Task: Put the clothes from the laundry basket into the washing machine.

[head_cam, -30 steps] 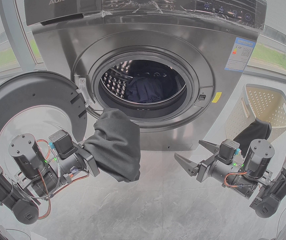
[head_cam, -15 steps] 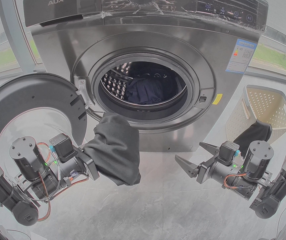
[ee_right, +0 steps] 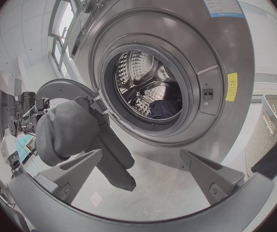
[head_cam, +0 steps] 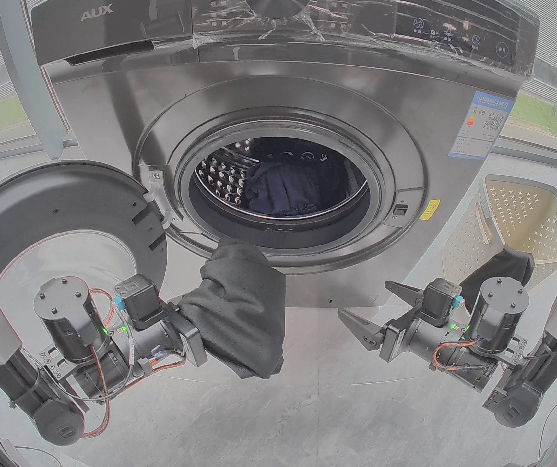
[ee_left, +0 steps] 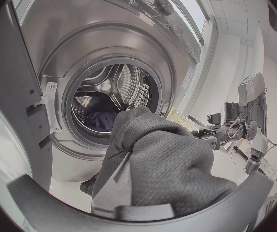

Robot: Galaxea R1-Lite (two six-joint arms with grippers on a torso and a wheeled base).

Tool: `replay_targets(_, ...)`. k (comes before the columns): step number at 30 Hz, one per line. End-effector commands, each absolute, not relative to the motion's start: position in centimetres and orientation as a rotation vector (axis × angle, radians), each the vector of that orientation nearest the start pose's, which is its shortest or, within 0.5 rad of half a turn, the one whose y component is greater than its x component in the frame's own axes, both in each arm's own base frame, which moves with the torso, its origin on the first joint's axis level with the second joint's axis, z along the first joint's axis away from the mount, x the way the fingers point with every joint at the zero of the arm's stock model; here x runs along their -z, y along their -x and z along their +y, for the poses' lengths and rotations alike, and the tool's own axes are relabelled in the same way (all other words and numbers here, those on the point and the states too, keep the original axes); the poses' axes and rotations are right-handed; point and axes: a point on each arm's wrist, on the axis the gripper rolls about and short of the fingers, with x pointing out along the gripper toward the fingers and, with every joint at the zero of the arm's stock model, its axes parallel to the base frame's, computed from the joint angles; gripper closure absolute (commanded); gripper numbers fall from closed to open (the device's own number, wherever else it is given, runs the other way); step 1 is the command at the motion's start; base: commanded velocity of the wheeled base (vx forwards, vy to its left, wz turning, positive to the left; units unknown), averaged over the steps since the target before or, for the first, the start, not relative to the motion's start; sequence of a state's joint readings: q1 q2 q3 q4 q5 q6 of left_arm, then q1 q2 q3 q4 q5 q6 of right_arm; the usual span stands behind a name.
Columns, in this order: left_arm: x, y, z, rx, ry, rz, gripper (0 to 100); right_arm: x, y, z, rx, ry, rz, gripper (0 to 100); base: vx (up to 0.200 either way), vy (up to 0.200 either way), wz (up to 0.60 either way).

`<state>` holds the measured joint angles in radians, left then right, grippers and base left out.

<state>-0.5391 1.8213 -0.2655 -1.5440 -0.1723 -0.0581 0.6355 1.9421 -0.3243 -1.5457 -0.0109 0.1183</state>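
Head view has the left pincer [head_cam: 208, 332] at lower left of the frame, clamped on a grey garment [head_cam: 243, 312]. The step in hand looks to be carrying this garment into the drum [head_cam: 226, 170] of the washing machine [head_cam: 330, 85].

To do it well, the pincer should rise until the whole bundle clears the lower lip of the round opening. It should then push in well past the seal before letting go, so the hanging tail does not catch on the lip or end up draped over it. The open door [head_cam: 64, 215] stands just left of the arm, so the path should keep to the right of the hinge [head_cam: 155, 192]. Some dark blue clothes [head_cam: 282, 189] already lie low in the drum, and there looks to be plenty of room above them.

The grey garment bunches over the left pincer's fingers and hides them. Most of the cloth sits ahead of the pincer and to its right, with a tail hanging below. Its top fold reaches the lower rim of the opening in the picture.

At lower right, the right pincer [head_cam: 366, 301] has its jaws wide apart and holds nothing. Behind it, at the right edge, stands the laundry basket [head_cam: 538, 196]. A dark garment [head_cam: 502, 270] hangs over the basket's near rim, close behind that arm's wrist and apart from its fingers.
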Motion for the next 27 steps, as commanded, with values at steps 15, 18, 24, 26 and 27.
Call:
replay_targets(15,-10.62,-21.75,-14.04,0.729,0.04,0.068,100,-9.28,-21.98,17.11,-0.643,-0.089,0.112,0,0.067,0.0,0.0)
replay_targets(18,-10.65,-21.77,-14.05,0.729,0.04,0.067,100,-9.24,-21.97,17.15,-0.643,-0.093,0.115,0,0.2,0.0,0.0)
replay_targets(24,-10.58,-21.57,-14.34,0.738,0.039,0.07,100,-9.28,-21.82,17.31,-0.651,-0.093,0.114,0,0.167,0.0,0.0)
replay_targets(26,-10.56,-21.5,-14.48,0.742,0.039,0.07,100,-9.24,-21.84,17.32,-0.651,-0.093,0.116,0,0.0,0.0,0.0)
replay_targets(27,-10.5,-21.49,-14.52,0.744,0.038,0.073,100,-9.19,-21.76,17.32,-0.652,-0.092,0.119,0,0.0,0.0,0.0)
